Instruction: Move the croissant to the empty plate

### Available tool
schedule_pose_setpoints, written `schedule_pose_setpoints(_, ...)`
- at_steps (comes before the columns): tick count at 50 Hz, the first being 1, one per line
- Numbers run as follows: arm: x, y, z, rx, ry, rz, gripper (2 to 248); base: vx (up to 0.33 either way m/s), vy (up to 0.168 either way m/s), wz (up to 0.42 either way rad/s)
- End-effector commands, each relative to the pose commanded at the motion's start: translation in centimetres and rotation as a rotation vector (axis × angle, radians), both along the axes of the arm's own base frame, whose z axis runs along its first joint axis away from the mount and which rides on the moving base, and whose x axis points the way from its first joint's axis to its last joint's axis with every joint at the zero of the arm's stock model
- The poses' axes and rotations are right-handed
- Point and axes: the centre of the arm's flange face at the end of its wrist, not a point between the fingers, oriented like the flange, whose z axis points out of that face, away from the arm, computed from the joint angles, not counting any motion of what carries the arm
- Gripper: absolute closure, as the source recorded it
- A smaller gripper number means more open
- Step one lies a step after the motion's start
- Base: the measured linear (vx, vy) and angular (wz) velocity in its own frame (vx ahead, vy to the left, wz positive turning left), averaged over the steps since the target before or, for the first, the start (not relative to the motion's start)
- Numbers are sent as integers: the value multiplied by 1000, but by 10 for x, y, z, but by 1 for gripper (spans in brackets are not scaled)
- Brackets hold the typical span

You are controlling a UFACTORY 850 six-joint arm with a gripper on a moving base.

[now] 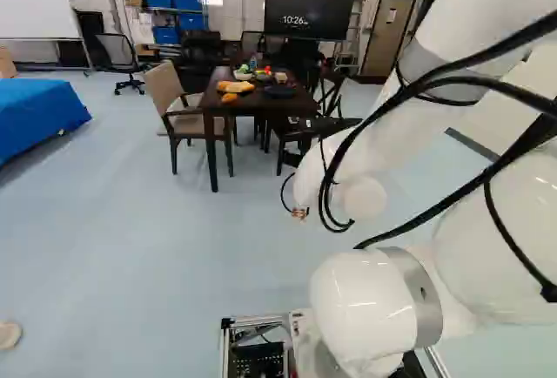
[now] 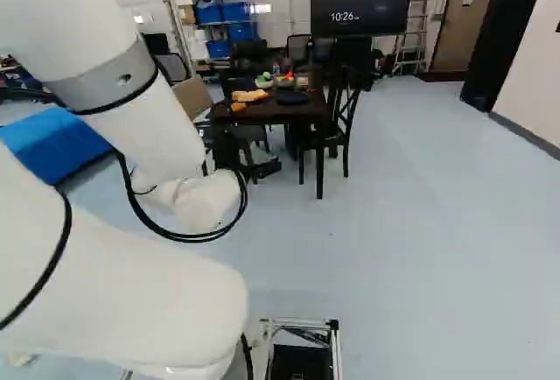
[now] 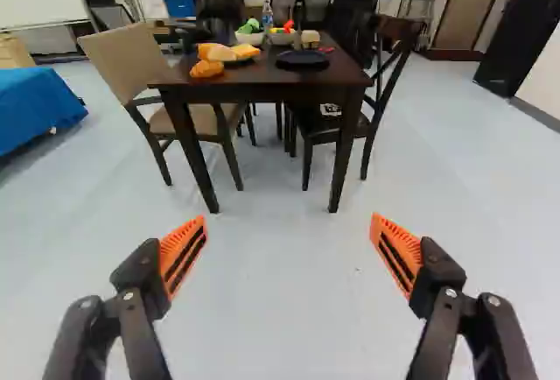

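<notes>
Room with a dark tabletop (image 3: pixel 262 93) well ahead of a white arm (image 2: pixel 149 126). On the near side of the tabletop, toward the beige chair (image 3: pixel 118 60), what looks to be the croissant (image 3: pixel 206 70): golden brown, just beside a dark plate of bread (image 3: pixel 224 52). Cannot tell whether touching that plate. On the same tabletop, toward the black chair (image 3: pixel 389 69), the round dark empty plate (image 3: pixel 303 60). Near the far side of the tabletop, two bowls: one with something green (image 3: pixel 249 38), one with brightly coloured pieces (image 3: pixel 281 37). Also at the far side, a clear bottle (image 3: pixel 267 16) and a small pale container (image 3: pixel 310 38). Well short of the tabletop, the black claw (image 2: pixel 262 171), partly hidden by the arm in the right base view. In the wrist view, claw (image 3: pixel 290 219) spread wide, orange pads far apart. Beyond the tabletop, a large dark screen (image 1: pixel 309 3).
</notes>
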Motion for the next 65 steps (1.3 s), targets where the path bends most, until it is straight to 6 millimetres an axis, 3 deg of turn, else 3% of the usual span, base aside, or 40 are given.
schedule_pose_setpoints(65, 0, 0, 0, 0, 0, 0, 3, 0, 0, 0)
